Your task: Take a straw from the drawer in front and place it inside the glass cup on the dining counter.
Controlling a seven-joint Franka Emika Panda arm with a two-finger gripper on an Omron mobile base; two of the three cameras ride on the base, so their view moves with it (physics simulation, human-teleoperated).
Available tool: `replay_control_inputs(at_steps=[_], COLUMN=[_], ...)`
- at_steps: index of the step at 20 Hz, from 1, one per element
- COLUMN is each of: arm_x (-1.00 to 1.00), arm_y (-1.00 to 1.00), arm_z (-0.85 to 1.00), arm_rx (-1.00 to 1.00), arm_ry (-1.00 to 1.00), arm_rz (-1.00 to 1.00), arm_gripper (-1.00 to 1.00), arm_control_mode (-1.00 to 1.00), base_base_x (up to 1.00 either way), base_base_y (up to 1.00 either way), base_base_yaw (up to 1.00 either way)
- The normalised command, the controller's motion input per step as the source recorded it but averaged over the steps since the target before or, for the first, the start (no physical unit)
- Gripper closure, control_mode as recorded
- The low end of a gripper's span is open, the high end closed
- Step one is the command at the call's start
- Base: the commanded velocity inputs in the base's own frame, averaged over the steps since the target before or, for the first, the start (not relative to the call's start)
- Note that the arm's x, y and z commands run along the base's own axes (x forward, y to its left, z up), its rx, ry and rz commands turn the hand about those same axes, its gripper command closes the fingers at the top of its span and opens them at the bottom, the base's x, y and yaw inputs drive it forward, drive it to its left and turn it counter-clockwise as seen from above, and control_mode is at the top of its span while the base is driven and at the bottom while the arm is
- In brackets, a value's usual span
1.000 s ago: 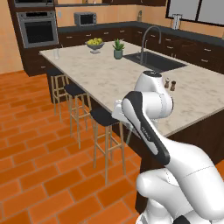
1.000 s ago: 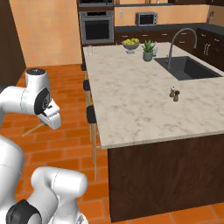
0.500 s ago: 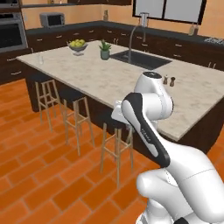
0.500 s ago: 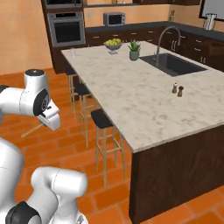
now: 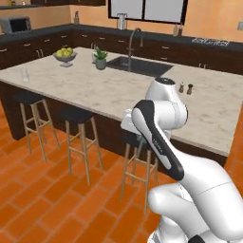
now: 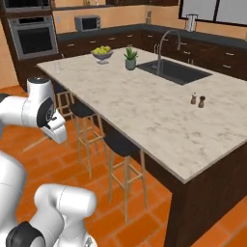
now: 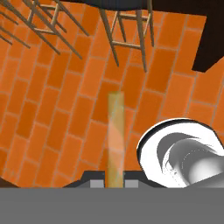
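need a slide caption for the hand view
Gripper shut on the pale straw, which points out over the orange brick floor toward the wooden stool legs.

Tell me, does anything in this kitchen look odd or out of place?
Nothing is spilled or broken. The one oddity: the gripper is shut on a straw, carried over the brick floor near the stools, far from the glass cup on the counter.

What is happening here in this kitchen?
The robot arm carries the straw in its shut gripper, held low over the brick floor beside the stools. The glass cup stands near the far left end of the dining counter, away from the arm, with no straw in it yet.
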Motion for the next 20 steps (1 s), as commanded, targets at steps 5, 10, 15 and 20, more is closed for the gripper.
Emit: replay_control_inputs(at_steps=[5, 10, 15, 20], arm_x=[0.00, 0.00, 0.00, 0.00], arm_y=[0.00, 0.00, 0.00, 0.00], arm_z=[0.00, 0.00, 0.00, 0.00], arm_rx=[0.00, 0.00, 0.00, 0.00], arm_ry=[0.00, 0.00, 0.00, 0.00], arm_rz=[0.00, 0.00, 0.00, 0.00], arm_gripper=[1.00, 1.00, 1.00, 1.00], arm_control_mode=[1.00, 1.00, 1.00, 1.00], base_base_x=[0.28, 0.26, 0.25, 0.06], base_base_y=[1.00, 1.00, 1.00, 1.00], base_base_yaw=[-0.40, -0.39, -0.38, -0.32])
